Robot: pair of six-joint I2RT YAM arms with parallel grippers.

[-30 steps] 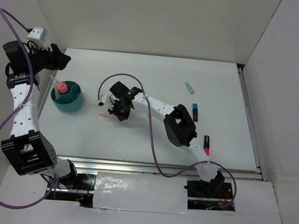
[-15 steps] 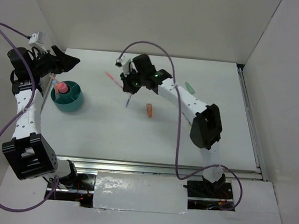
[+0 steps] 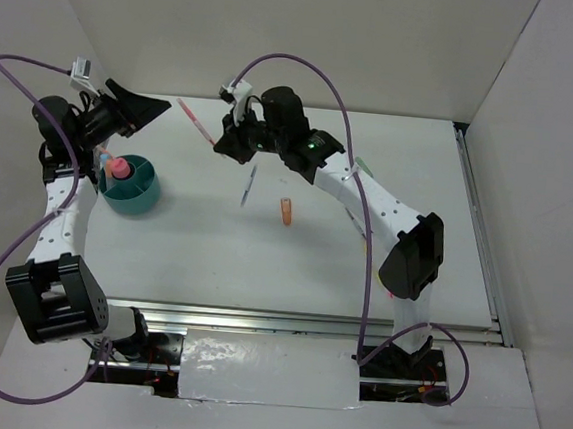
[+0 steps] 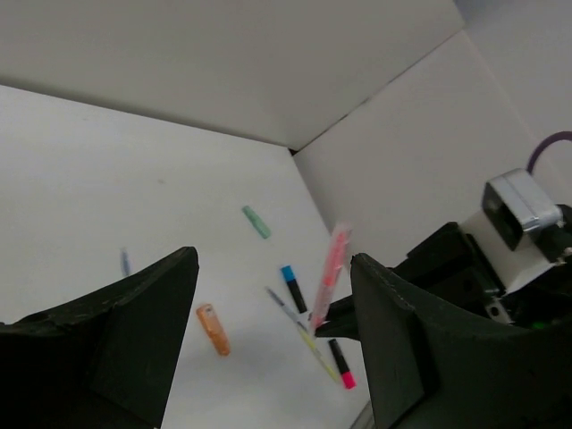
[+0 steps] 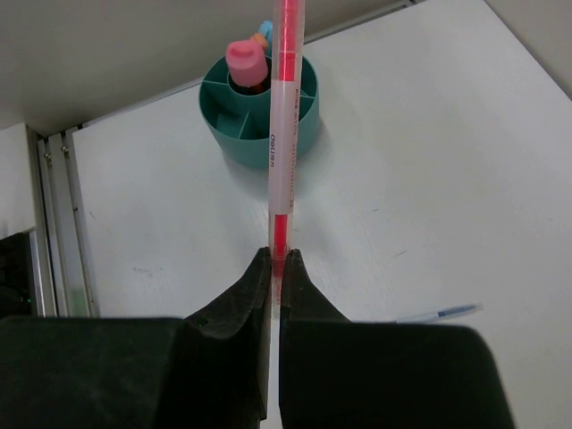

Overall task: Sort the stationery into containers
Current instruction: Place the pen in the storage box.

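- Left gripper (image 3: 147,112) hovers high beside the teal tub (image 3: 139,200), jaws spread wide, nothing between them; probably opened to take the pink pen.
- Pink-capped tube (image 3: 118,168) stands in one compartment of the tub.
- Right gripper (image 3: 224,145) is clenched on the pink pen (image 3: 194,119) by its tail, free end aimed at the left gripper, seemingly lined up for a handover.
- Blue pen (image 3: 249,185) and orange marker (image 3: 287,211) lie on the table (image 3: 193,252), waiting.

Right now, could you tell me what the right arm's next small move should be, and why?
Probably bring the pink pen left into the open left gripper's jaws, to hand it over: the right gripper is shut on it in the air, short of those jaws.
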